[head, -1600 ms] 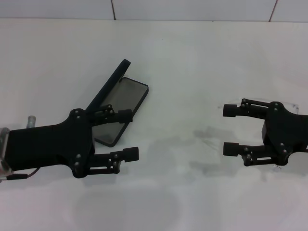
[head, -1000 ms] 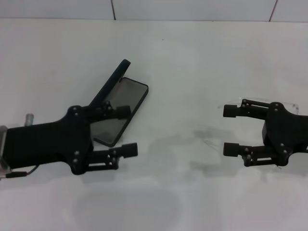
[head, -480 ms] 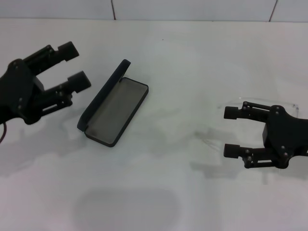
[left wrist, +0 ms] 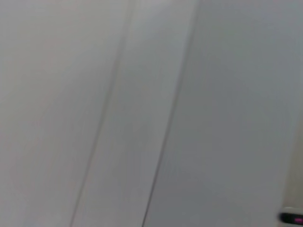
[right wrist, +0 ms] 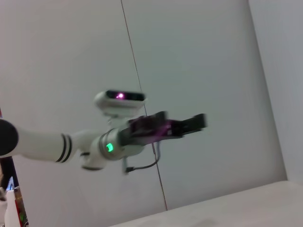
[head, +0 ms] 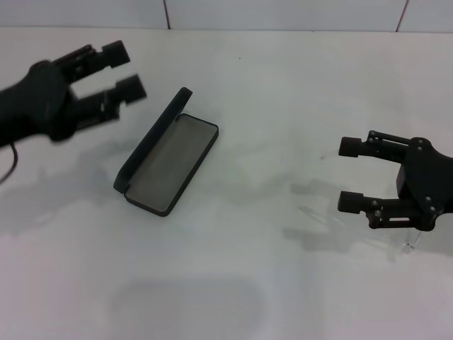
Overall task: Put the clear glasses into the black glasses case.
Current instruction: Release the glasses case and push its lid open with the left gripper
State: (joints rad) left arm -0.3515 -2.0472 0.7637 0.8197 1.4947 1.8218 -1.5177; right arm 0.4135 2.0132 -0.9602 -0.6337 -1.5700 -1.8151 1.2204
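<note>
The black glasses case lies open left of the table's centre, grey lining up, with its lid standing along its left side. My left gripper hangs open and empty in the air behind and to the left of the case. It also shows side-on in the right wrist view as the left gripper. At the right, my right gripper is open over the clear glasses. Only a faint clear arm of the glasses shows by its near finger; the gripper hides the remainder.
The white table ends at a tiled wall behind. The left wrist view shows the pale wall and a bit of the other arm's camera.
My left arm has risen from beside the case and swung to the far left, leaving the case open. My right gripper has stayed almost in place over the glasses.
</note>
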